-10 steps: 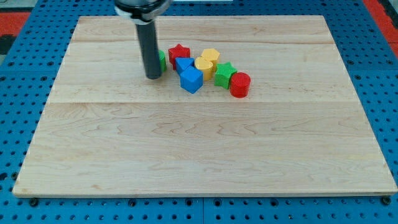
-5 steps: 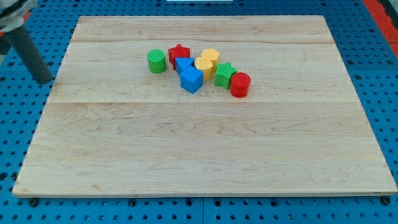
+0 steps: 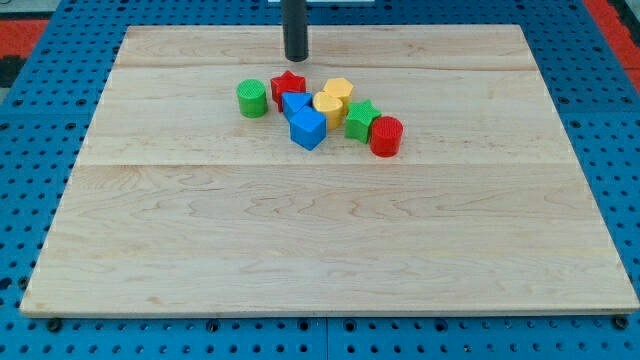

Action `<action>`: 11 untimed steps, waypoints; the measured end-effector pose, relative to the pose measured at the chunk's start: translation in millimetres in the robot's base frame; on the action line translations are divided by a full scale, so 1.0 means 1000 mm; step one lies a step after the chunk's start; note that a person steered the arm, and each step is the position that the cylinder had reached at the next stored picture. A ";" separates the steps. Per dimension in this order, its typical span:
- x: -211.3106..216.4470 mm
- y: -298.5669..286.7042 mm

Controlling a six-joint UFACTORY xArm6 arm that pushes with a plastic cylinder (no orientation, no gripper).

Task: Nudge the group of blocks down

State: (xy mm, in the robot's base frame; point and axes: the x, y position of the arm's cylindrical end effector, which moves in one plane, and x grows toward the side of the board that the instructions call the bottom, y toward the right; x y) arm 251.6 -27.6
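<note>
A cluster of blocks sits on the wooden board (image 3: 330,240) toward the view's top. It holds a green cylinder (image 3: 252,98) at its left, a red star (image 3: 288,86), a blue block (image 3: 293,103), a blue cube (image 3: 308,129), a yellow block (image 3: 339,90), a second yellow block (image 3: 328,107), a green star (image 3: 359,119) and a red cylinder (image 3: 385,135) at its right. My tip (image 3: 296,57) stands just above the red star in the view, apart from it and touching no block.
The board lies on a blue pegboard surface (image 3: 30,200). A red area shows at the view's top left corner (image 3: 20,30) and top right corner (image 3: 620,20).
The rod moved from beside the green cylinder out past the board's left edge, then to the view's top above the red star. The blocks have not moved.
</note>
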 end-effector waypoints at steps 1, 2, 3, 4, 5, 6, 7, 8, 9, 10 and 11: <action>0.000 0.005; 0.001 0.015; 0.002 0.030; 0.002 0.030; 0.002 0.031; 0.002 0.059; 0.003 0.077; 0.020 0.052; 0.044 -0.057; 0.086 -0.125; 0.090 -0.121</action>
